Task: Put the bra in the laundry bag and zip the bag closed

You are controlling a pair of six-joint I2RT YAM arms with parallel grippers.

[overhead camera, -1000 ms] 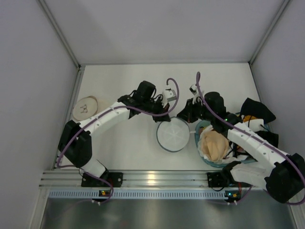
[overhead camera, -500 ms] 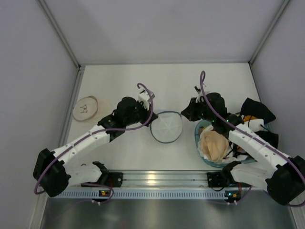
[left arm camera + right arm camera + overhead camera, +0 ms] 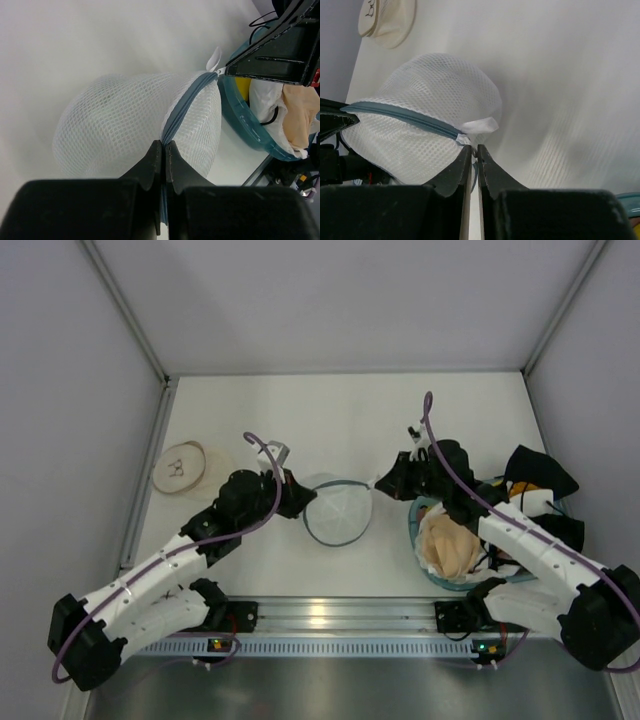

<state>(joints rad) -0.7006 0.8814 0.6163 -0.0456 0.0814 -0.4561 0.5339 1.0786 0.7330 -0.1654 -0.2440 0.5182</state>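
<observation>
While the left hand (image 3: 164,145) and right hand (image 3: 474,149) pinch tight on opposite zipper (image 3: 186,100) ends, the laundry bag (image 3: 338,513) hangs above the desk (image 3: 300,420) beside the basket (image 3: 241,118); opposed pulling risks torn mesh or a slipped grip.

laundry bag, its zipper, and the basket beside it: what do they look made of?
laundry bag: white open mesh, matte, likely synthetic; holes visible.
zipper: grey-blue tape, matte, looks fabric.
basket: teal, smooth slightly glossy rim, probably plastic.
</observation>
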